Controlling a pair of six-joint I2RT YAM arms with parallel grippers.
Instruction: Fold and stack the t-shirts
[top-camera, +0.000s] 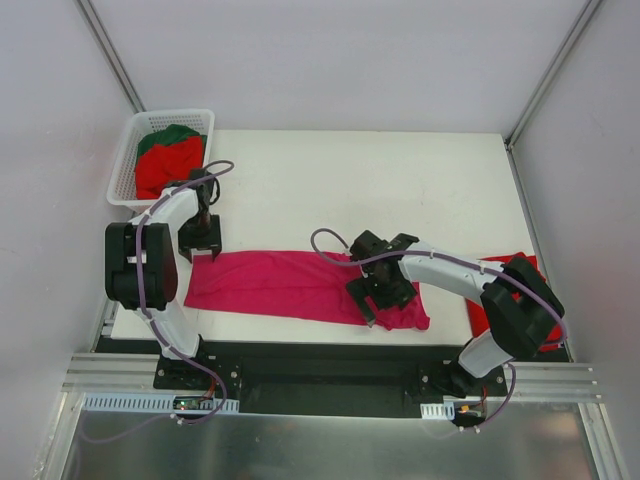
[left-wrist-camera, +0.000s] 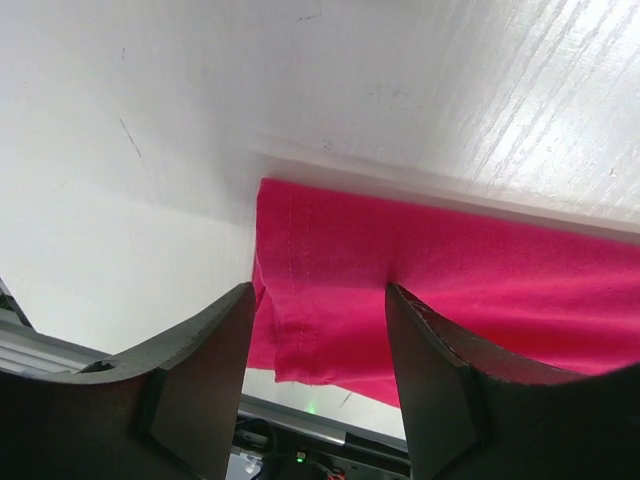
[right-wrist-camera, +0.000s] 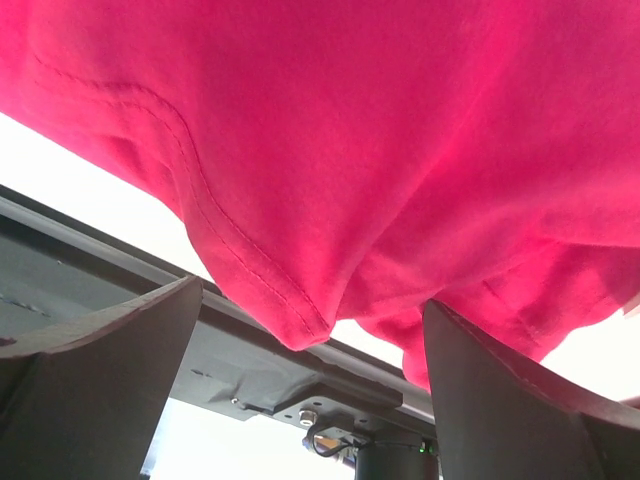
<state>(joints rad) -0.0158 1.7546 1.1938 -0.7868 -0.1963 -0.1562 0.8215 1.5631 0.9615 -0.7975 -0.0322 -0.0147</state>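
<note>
A magenta-pink t-shirt (top-camera: 300, 285) lies folded into a long strip across the table's near side. My left gripper (top-camera: 200, 250) is at its left end. In the left wrist view the shirt's corner (left-wrist-camera: 300, 300) hangs between the fingers of that gripper (left-wrist-camera: 318, 295), and no gap shows on either side. My right gripper (top-camera: 375, 305) is at the strip's right end, wide open. In the right wrist view the bunched hem (right-wrist-camera: 300, 310) droops between its spread fingers (right-wrist-camera: 312, 300). Red t-shirts (top-camera: 168, 168) and a dark green one (top-camera: 175, 133) fill the basket.
The white lattice basket (top-camera: 125, 160) stands at the back left corner. Another red shirt (top-camera: 524, 263) lies at the right edge, partly under the right arm. The table's near edge and a metal rail run just below the pink strip.
</note>
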